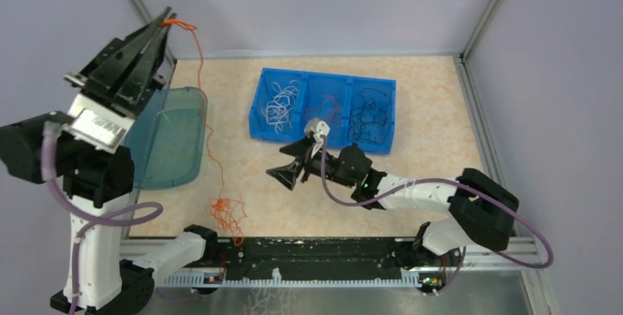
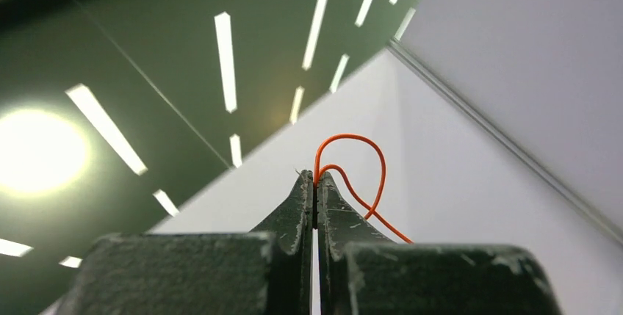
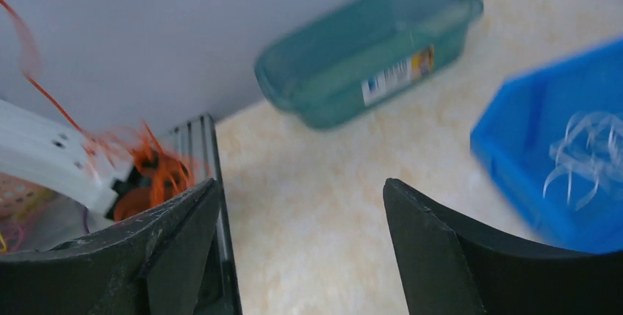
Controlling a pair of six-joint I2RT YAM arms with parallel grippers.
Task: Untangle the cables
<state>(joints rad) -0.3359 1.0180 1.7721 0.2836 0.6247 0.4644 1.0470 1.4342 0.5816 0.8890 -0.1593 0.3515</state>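
Left end effector [image 2: 316,183]: I'm clamping an orange cable [image 2: 383,172] up high | rest is dangling into a tangle [image 1: 229,216] on the counter [image 1: 441,109], near edge | my right end effector [image 1: 276,162] is hanging open by blue bin [image 1: 256,109]

Overhead and right wrist share cables [image 1: 228,216].

Honestly, nothing here can actually be read. The only printed thing is a small sticker [image 3: 397,76] on the side wall of the see-through teal plastic tub [image 3: 330,106]. It's mostly white with some dark smudgy marks, plus a yellow and blue patch at one end. The right wrist view is too blurry to make out any letters, numbers or a brand. From the top camera the tub [image 1: 176,146] shows no readable print either.
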